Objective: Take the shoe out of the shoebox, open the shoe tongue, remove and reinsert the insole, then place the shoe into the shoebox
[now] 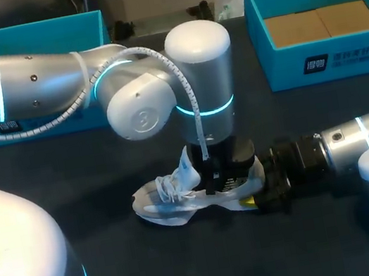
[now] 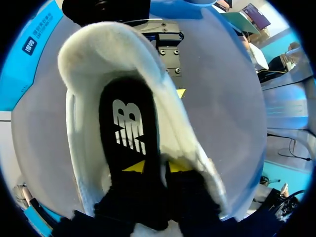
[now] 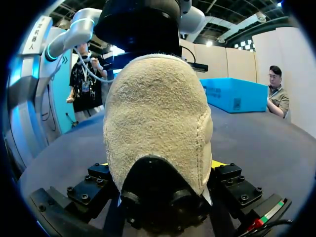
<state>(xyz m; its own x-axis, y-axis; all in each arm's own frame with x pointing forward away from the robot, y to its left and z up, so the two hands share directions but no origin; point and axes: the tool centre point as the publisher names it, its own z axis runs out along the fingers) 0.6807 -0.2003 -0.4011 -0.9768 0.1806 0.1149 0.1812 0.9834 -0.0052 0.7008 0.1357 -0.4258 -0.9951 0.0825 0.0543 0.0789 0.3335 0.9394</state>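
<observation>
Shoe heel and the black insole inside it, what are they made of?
The shoe has a heel that looks like suede: beige, matte and fuzzy, with a stitched seam. The insole looks like smooth black fabric, probably over foam; that part is a guess. A white logo is printed on it.
</observation>
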